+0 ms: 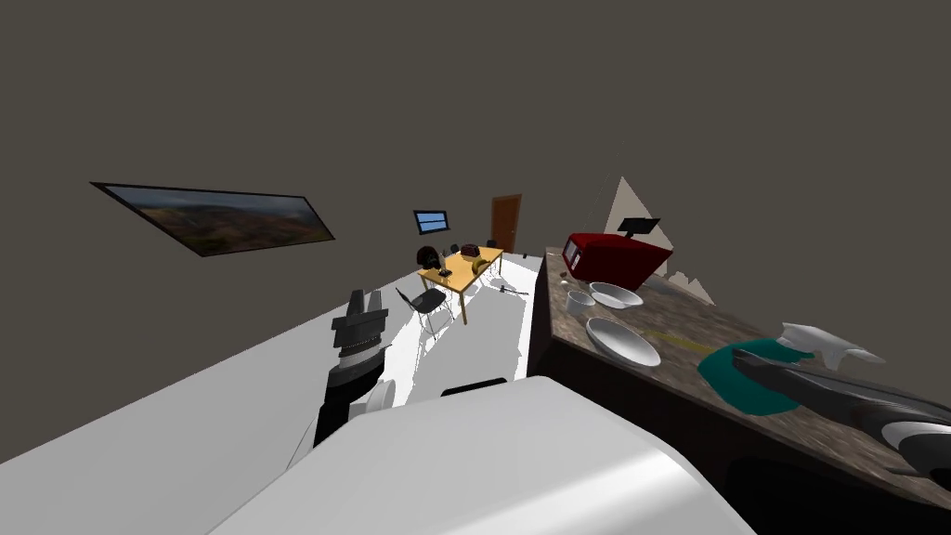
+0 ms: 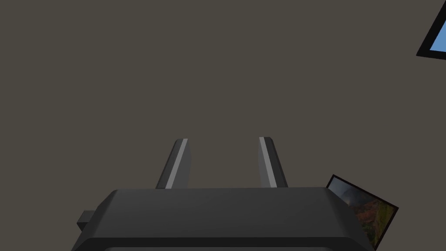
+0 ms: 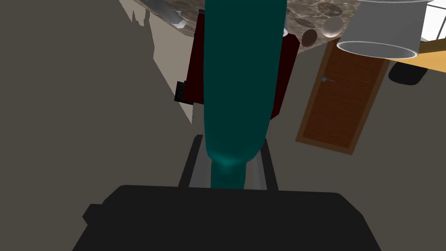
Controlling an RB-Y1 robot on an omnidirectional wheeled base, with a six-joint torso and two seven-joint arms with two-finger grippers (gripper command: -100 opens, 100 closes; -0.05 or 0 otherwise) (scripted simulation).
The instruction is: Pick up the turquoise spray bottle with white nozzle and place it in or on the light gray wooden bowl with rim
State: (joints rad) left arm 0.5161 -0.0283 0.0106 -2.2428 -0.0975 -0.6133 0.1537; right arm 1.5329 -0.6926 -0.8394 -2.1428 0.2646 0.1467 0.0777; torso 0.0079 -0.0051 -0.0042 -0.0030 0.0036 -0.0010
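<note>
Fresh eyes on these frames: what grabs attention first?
First the turquoise spray bottle, clamped sideways in the right gripper at the near end of the speckled counter. Next is the dark red appliance at the counter's far end, with a light grey bowl lying between it and the bottle. The left gripper stands open, raised on the robot's left, away from the counter.

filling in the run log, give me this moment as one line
right hand: shut on spray bottle | left hand: open, empty | spray bottle not yet in nearest bowl
</note>
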